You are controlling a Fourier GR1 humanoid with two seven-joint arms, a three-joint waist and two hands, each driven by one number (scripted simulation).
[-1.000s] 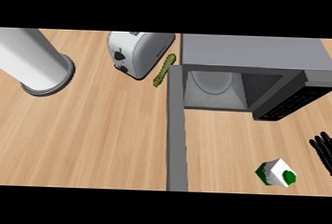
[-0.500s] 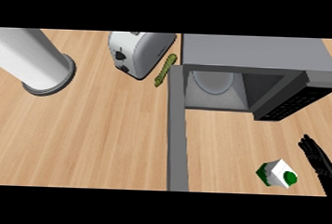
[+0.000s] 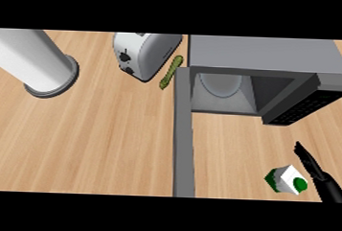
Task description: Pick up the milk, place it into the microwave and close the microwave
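The milk [image 3: 286,180] is a small white and green carton standing on the wooden counter at the lower right, in front of the microwave [image 3: 264,58]. The microwave's door [image 3: 183,137] hangs wide open and runs toward me, left of the carton. A white plate [image 3: 221,84] shows inside the cavity. My right hand [image 3: 319,176] comes in from the lower right with straight fingers, its side right against the carton's right edge; it holds nothing. My left hand does not show.
A white toaster [image 3: 144,54] stands left of the microwave, with a thin green vegetable [image 3: 171,73] lying between them. A large white cylinder [image 3: 36,60] occupies the far left. The microwave's dark control panel [image 3: 309,103] faces the right hand.
My right hand has slid leftward and lower, from well right of the milk to right beside it. The milk and the door have not moved.
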